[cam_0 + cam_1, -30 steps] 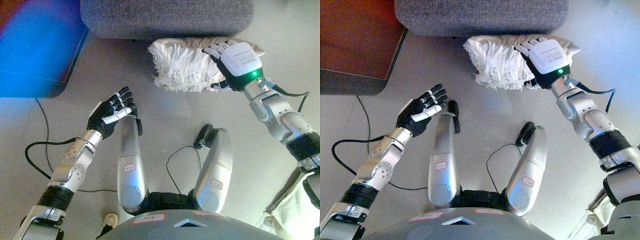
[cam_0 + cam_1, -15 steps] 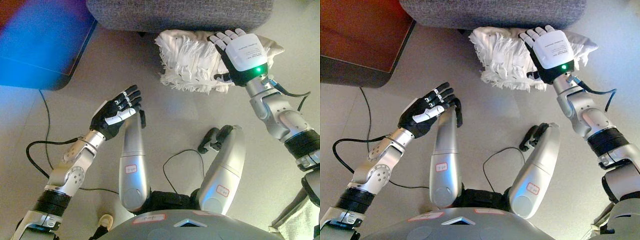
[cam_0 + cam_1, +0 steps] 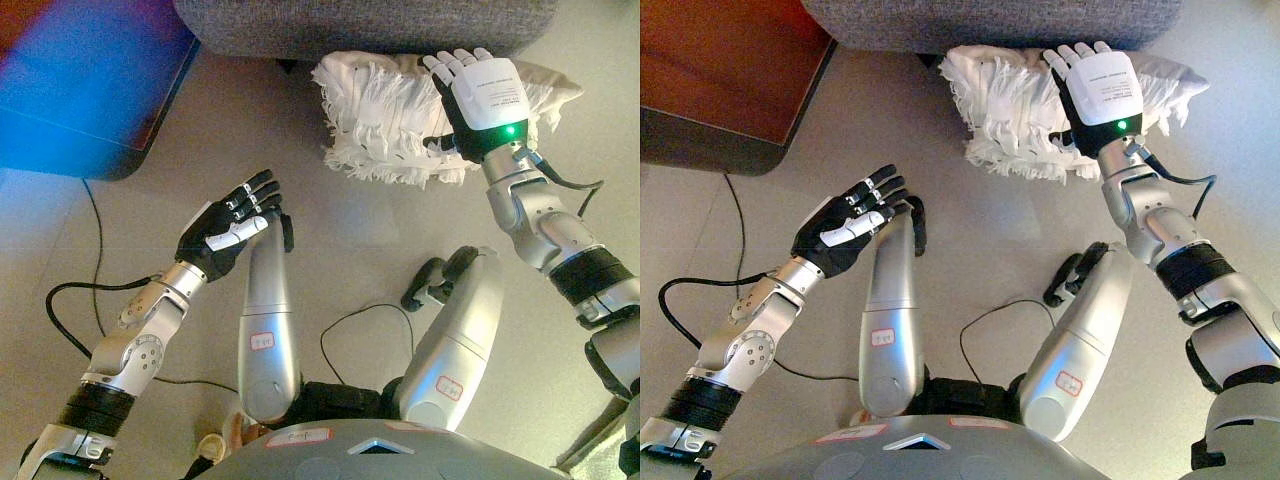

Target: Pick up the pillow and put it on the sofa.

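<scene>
A white fringed pillow [image 3: 385, 115] lies on the floor against the front of the grey sofa [image 3: 360, 25]. My right hand [image 3: 482, 98] rests flat on the pillow's right part, fingers straight and pointing toward the sofa; the thumb reaches down the pillow's near edge. My left hand [image 3: 228, 227] hovers open above the floor to the left of the pillow, palm turned inward, holding nothing. In the right eye view the pillow [image 3: 1015, 105] and right hand [image 3: 1095, 92] show the same way.
A dark low table with a reddish-brown top [image 3: 715, 80] stands at the upper left, close to the sofa's left end. Light grey floor [image 3: 330, 230] spreads between the hands.
The camera has shifted, so the whole scene sits a little differently. My right hand stays on the pillow's right part. The left hand holds its open pose.
</scene>
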Motion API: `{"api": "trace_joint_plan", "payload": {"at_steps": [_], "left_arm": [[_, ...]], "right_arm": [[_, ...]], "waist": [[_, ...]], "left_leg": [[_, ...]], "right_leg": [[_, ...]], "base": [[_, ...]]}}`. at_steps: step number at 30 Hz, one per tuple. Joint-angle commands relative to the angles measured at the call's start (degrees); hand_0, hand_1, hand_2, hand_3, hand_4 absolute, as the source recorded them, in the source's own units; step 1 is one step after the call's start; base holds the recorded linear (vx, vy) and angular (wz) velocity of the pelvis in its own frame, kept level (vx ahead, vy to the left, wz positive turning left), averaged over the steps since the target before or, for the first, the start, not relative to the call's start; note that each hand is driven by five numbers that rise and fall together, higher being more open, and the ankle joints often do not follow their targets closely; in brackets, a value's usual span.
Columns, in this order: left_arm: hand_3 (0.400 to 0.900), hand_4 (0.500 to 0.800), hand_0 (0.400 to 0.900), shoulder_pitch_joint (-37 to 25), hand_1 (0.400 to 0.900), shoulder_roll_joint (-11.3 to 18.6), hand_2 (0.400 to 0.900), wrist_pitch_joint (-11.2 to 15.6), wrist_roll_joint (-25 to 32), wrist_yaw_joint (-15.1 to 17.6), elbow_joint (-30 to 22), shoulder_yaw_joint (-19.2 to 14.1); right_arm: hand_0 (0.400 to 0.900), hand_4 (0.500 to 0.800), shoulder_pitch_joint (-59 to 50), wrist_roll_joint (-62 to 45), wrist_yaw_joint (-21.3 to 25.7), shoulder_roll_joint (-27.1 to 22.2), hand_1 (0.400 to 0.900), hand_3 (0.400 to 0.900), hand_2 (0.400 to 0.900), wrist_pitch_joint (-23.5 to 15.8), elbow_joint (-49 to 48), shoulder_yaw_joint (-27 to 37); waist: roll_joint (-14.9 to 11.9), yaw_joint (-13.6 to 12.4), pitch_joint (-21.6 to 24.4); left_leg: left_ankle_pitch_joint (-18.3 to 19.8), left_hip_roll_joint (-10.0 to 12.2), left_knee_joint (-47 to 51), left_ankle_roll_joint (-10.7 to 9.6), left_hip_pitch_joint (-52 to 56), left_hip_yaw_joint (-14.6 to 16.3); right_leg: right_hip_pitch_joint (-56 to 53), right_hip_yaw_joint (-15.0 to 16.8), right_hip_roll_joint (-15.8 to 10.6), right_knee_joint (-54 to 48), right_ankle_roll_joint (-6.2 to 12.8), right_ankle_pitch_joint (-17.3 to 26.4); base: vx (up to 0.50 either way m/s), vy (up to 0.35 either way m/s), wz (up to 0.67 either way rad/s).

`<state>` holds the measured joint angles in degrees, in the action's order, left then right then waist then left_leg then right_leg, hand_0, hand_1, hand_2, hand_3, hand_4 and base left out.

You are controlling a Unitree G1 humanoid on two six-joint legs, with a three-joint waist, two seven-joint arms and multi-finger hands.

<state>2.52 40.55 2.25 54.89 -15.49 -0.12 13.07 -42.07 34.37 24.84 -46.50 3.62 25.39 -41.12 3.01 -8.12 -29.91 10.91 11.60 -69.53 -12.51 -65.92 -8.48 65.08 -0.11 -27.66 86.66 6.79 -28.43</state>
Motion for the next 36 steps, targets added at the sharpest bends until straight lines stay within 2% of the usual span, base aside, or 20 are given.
{"api": "trace_joint_plan", "payload": {"at_steps": [1, 12, 20, 27, 28, 29, 33, 36], "left_arm": [[0.900, 0.800, 0.900, -2.8, 0.900, 0.1, 0.900, 3.5, 3.4, -0.7, -5.1, 1.7], [0.900, 0.800, 0.900, -2.5, 0.900, -0.1, 0.900, 2.6, 2.8, 0.1, -5.8, 1.7], [0.900, 0.800, 0.900, -3.0, 0.900, 0.4, 0.900, 2.5, 3.8, 0.7, -6.1, 2.4], [0.900, 0.800, 0.900, -4.3, 0.900, -0.3, 0.900, 2.2, 3.9, 1.2, -6.3, 3.0], [0.900, 0.800, 0.900, -4.4, 0.900, -0.6, 0.900, 2.0, 3.7, 1.3, -6.5, 3.0], [0.900, 0.800, 0.900, -4.5, 0.900, -0.7, 0.900, 1.8, 3.6, 1.2, -6.6, 3.1], [0.900, 0.800, 0.900, -4.8, 0.900, -1.3, 0.900, 0.8, 3.1, 1.8, -7.2, 3.7], [0.900, 0.800, 0.900, -5.1, 0.900, -1.6, 0.900, 0.3, 2.7, 2.4, -7.4, 4.2]], "right_arm": [[0.900, 0.800, -10.0, -1.8, 2.4, -0.4, 0.900, 0.900, 0.900, -1.0, 3.0, 1.1], [0.900, 0.800, -13.4, -3.3, 0.3, 0.9, 0.900, 0.900, 0.900, 0.0, 4.9, -0.8], [0.900, 0.800, -16.4, -3.0, 1.2, 1.0, 0.900, 0.900, 0.900, 2.6, 7.6, -3.0], [0.900, 0.800, -19.6, -6.9, -5.5, 2.5, 0.900, 0.900, 0.900, 6.4, 11.1, -5.2], [0.704, 0.682, -19.8, -7.8, -6.5, 2.9, 0.704, 0.704, 0.704, 6.9, 11.4, -5.1], [0.400, 0.500, -19.9, -8.3, -7.9, 3.2, 0.400, 0.400, 0.400, 7.7, 11.7, -5.0], [0.400, 0.500, -19.9, -10.4, -9.2, 4.6, 0.400, 0.400, 0.400, 9.5, 12.8, -4.5], [0.400, 0.500, -20.3, -9.4, -9.5, 5.4, 0.400, 0.400, 0.400, 9.0, 14.1, -4.3]], "waist": [[3.0, -1.5, 0.1], [4.1, -2.5, 0.1], [5.0, -2.9, 0.1], [5.7, -3.4, 0.1], [5.7, -3.4, 0.1], [5.8, -3.5, 0.1], [5.9, -3.7, 0.1], [5.9, -3.9, 0.1]], "left_leg": [[15.1, 0.6, -16.4, 7.5, 1.8, -1.9], [15.2, 1.2, -20.4, 7.2, -1.7, -3.3], [16.5, 1.7, -25.0, 6.9, -4.8, -4.6], [17.4, 2.1, -27.7, 6.8, -6.8, -5.1], [17.5, 2.1, -28.0, 6.7, -6.9, -5.2], [17.7, 2.1, -28.3, 6.7, -7.1, -5.3], [18.0, 2.1, -30.0, 6.5, -7.6, -5.9], [18.1, 2.1, -30.1, 6.6, -7.7, -6.0]], "right_leg": [[2.2, -0.9, 1.8, -1.2, 0.97, 5.2], [5.8, 2.1, 0.5, 3.9, 0.80, 4.5], [9.1, 4.7, -0.2, 8.0, 0.67, 3.8], [11.1, 6.0, -0.5, 10.9, 0.23, 3.0], [11.1, 6.1, -0.5, 11.2, 0.17, 2.9], [11.1, 6.3, -0.6, 11.4, 0.15, 2.8], [11.5, 7.0, -0.6, 12.9, -0.10, 2.6], [11.6, 7.0, -0.7, 12.8, -0.15, 2.7]], "base": [[0.00, 0.000, 0.00], [0.01, -0.007, 0.03], [0.00, 0.003, 0.01], [0.00, 0.000, 0.00], [0.00, 0.000, 0.00], [0.00, 0.000, 0.00], [0.03, 0.010, 0.02], [0.00, 0.000, 0.00]]}}
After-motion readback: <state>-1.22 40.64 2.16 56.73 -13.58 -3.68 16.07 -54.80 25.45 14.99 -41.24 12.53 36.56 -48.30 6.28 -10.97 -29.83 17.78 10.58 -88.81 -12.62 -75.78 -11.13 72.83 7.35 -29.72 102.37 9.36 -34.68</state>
